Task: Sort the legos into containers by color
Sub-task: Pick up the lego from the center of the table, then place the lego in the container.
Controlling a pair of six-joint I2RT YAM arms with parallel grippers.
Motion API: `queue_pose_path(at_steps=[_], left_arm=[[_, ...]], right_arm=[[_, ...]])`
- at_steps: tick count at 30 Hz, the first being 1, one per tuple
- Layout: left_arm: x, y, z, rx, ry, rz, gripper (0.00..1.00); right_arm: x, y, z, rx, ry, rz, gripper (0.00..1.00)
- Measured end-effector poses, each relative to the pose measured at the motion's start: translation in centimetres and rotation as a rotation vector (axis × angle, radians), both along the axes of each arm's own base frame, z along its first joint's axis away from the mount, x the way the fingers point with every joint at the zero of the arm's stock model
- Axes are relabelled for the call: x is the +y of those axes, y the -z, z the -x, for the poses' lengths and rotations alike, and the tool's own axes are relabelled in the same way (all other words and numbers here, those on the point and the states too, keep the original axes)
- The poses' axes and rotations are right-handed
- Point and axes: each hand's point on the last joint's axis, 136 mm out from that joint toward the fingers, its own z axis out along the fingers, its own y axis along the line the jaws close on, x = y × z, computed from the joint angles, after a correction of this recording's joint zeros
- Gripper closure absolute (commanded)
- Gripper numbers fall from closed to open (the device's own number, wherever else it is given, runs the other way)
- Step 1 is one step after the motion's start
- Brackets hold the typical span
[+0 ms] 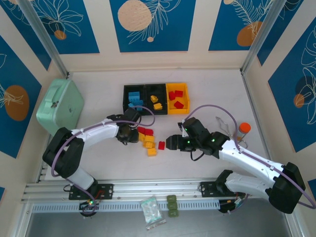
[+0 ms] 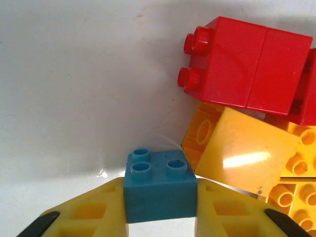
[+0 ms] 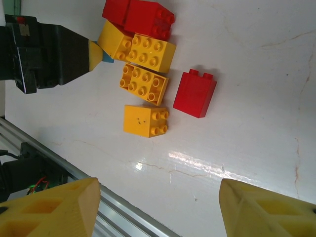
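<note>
My left gripper [image 2: 160, 210] is shut on a small blue lego [image 2: 159, 190], held low over the table at the left edge of the loose pile [image 1: 148, 140]. Red legos [image 2: 247, 64] and yellow-orange legos [image 2: 242, 153] lie just right of it. My right gripper [image 3: 158, 197] stands open and empty above bare table, right of a single red lego [image 3: 195, 94] and a yellow one [image 3: 145, 121]. Three containers stand in a row at the back. A black one [image 1: 125, 98] holds blue legos, a black one [image 1: 148, 88] holds yellow, and a yellow-orange one [image 1: 177, 85] holds red.
A mint-green case [image 1: 60, 106] sits at the left. An orange-capped tube [image 1: 243, 131] stands at the right beside the right arm. Green blocks [image 1: 172, 206] and a small plastic bag [image 1: 151, 211] lie in front of the aluminium rail [image 1: 148, 190].
</note>
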Motion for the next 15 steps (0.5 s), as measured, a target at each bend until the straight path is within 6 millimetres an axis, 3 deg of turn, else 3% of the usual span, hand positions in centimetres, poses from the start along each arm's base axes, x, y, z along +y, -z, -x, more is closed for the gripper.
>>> queue_pose_path(at_steps=[5,10,15], left_arm=[[0.3,-1.2,0.2,-0.019,-0.002,0.006,0.73],[0.8,-4.5,0.1,-0.085,-0.008,0.045,0.72],[1.0,-7.7,-1.9,-0.144,-0.024,0.073,0.72]], right_arm=[[0.2,0.3,-0.2,0.004,-0.001,0.003,0.35],[0.6,0.8,-0.3,0.019,-0.008,0.007,0.35],[1.8,0.4,-0.9,0.012,-0.025,-0.008,0.35]])
